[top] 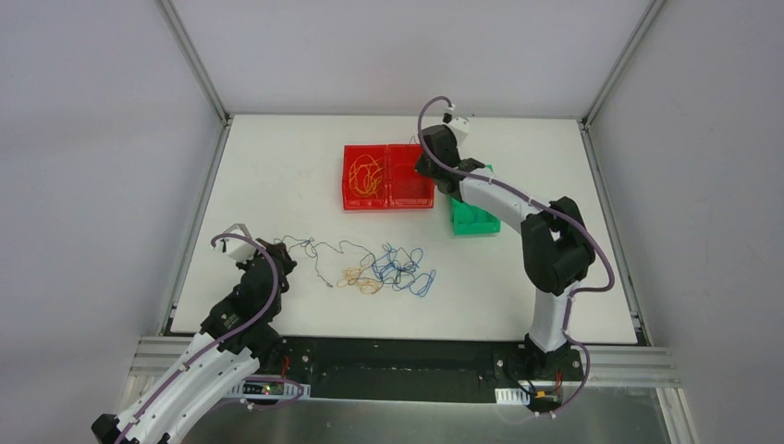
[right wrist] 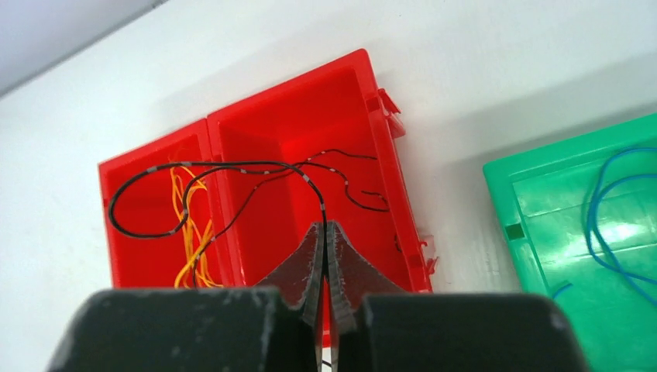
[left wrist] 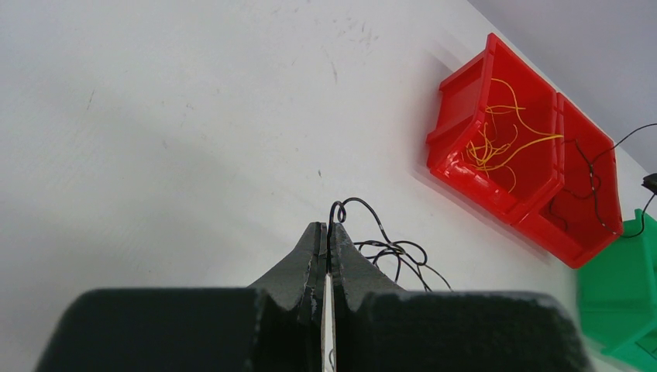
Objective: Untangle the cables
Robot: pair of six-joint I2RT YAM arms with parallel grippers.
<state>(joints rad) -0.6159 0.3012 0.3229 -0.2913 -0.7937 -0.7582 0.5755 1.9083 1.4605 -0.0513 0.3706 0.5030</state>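
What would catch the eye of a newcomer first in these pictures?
The two red bins at the far middle of the table stand out, the left one holding yellow cables, with a green bin on their right. Nearer lies a tangle of blue, orange and dark cables. The left tool is shut on a dark cable from it, and the right tool pinches a banded dark cable over the red bins.

green bin (top: 473,220) half under right arm (top: 499,194), crossings of cables (top: 388,270) unclear
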